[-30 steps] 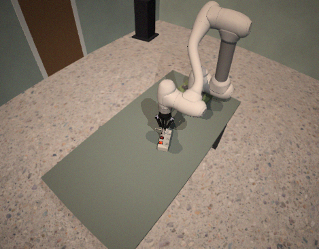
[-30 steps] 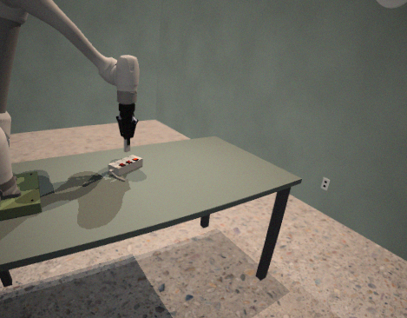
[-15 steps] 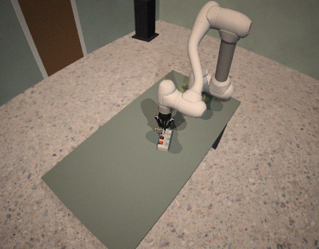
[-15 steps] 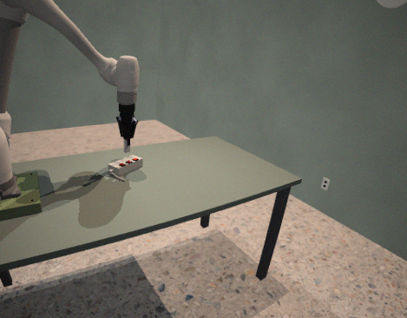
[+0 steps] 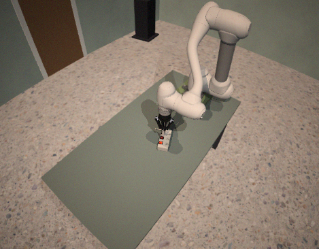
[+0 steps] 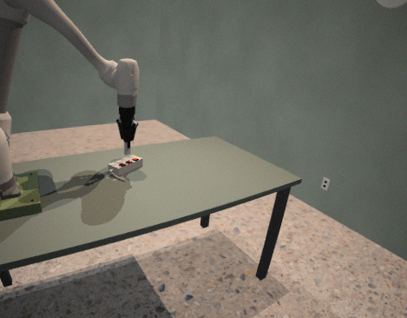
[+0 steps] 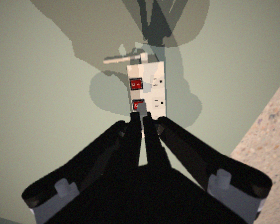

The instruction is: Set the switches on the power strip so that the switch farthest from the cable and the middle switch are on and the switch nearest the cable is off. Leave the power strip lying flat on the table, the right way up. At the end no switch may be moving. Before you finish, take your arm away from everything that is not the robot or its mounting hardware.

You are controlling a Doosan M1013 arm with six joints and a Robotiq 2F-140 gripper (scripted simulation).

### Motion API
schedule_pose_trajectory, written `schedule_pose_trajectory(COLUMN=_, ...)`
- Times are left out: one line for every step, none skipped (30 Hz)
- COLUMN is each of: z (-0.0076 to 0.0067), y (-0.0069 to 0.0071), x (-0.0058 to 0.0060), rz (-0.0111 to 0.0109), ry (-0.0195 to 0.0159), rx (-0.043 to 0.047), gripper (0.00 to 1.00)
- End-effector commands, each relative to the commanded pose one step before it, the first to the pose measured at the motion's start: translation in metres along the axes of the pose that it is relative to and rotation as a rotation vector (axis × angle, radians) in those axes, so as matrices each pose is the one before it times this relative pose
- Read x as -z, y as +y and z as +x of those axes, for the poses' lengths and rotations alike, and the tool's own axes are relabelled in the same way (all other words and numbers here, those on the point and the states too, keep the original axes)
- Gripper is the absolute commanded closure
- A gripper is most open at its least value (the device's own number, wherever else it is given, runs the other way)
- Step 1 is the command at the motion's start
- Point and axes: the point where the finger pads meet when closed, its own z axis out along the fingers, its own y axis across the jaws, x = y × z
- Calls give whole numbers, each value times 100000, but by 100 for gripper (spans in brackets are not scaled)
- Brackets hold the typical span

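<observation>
A white power strip [image 5: 164, 141] lies flat on the green table, right way up, with red rocker switches along its top. The exterior view shows three red switches [image 6: 128, 162] in a row. A short cable stub [image 7: 121, 60] leaves one end of the strip. My gripper [image 5: 164, 128] is shut and empty, pointing straight down just above the strip [image 6: 126, 165]. In the wrist view the fingertips [image 7: 141, 118] sit over the middle switch of the strip [image 7: 147, 90]. Two switches [image 7: 136, 84] [image 7: 138, 105] show there; the fingers hide the third.
My arm's base stands on a green plate [image 6: 15, 195] at the table's end behind the strip. The table's long edge [image 7: 261, 125] runs close beside the strip, with speckled floor beyond it.
</observation>
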Motion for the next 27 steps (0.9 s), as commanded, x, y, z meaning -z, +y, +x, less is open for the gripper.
schedule_pose_trajectory(z=-15, y=-20, x=-419, rz=-13, ry=-20, rx=3, gripper=100)
schedule_pose_trajectory(z=0, y=0, x=0, rz=0, ry=0, rx=0, gripper=100)
schedule_pose_trajectory(z=-4, y=-7, x=-136, rz=0, ry=0, rx=0, gripper=100)
schedule_pose_trajectory(z=-4, y=-7, x=-137, rz=0, ry=0, rx=0, gripper=100)
schedule_pose_trajectory(z=-3, y=-7, x=-137, rz=0, ry=0, rx=0, gripper=100)
schedule_pose_trajectory(z=-4, y=-7, x=-135, rz=0, ry=0, rx=0, gripper=100)
schedule_pose_trajectory(z=-4, y=-7, x=-133, rz=0, ry=0, rx=0, gripper=100)
schedule_pose_trajectory(z=-4, y=-7, x=-131, rz=0, ry=0, rx=0, gripper=100)
schedule_pose_trajectory(z=-3, y=-6, x=-129, rz=0, ry=0, rx=0, gripper=100)
schedule_pose_trajectory(z=-4, y=-7, x=-125, rz=0, ry=0, rx=0, gripper=100)
schedule_pose_trajectory(z=-3, y=-6, x=-121, rz=0, ry=0, rx=0, gripper=100)
schedule_pose_trajectory(z=-3, y=-6, x=-117, rz=0, ry=0, rx=0, gripper=100)
schedule_pose_trajectory(z=-3, y=-6, x=-113, rz=0, ry=0, rx=0, gripper=100)
schedule_pose_trajectory(z=-3, y=-6, x=-107, rz=0, ry=0, rx=0, gripper=100)
schedule_pose_trajectory(z=-3, y=-5, x=-102, rz=0, ry=0, rx=0, gripper=100)
schedule_pose_trajectory(z=-3, y=-5, x=-96, rz=0, ry=0, rx=0, gripper=100)
schedule_pose_trajectory(z=-2, y=-5, x=-90, rz=0, ry=0, rx=0, gripper=100)
schedule_pose_trajectory(z=0, y=0, x=0, rz=0, ry=0, rx=0, gripper=100)
schedule_pose_trajectory(z=0, y=0, x=0, rz=0, ry=0, rx=0, gripper=100)
schedule_pose_trajectory(z=-2, y=-4, x=-84, rz=0, ry=0, rx=0, gripper=100)
schedule_pose_trajectory(z=-2, y=-4, x=-77, rz=0, ry=0, rx=0, gripper=100)
schedule_pose_trajectory(z=-2, y=-4, x=-70, rz=0, ry=0, rx=0, gripper=100)
schedule_pose_trajectory(z=-2, y=-3, x=-64, rz=0, ry=0, rx=0, gripper=100)
schedule_pose_trajectory(z=-2, y=-3, x=-57, rz=0, ry=0, rx=0, gripper=100)
schedule_pose_trajectory(z=-1, y=-3, x=-50, rz=0, ry=0, rx=0, gripper=100)
schedule_pose_trajectory(z=-1, y=-2, x=-44, rz=0, ry=0, rx=0, gripper=100)
schedule_pose_trajectory(z=-1, y=-2, x=-37, rz=0, ry=0, rx=0, gripper=100)
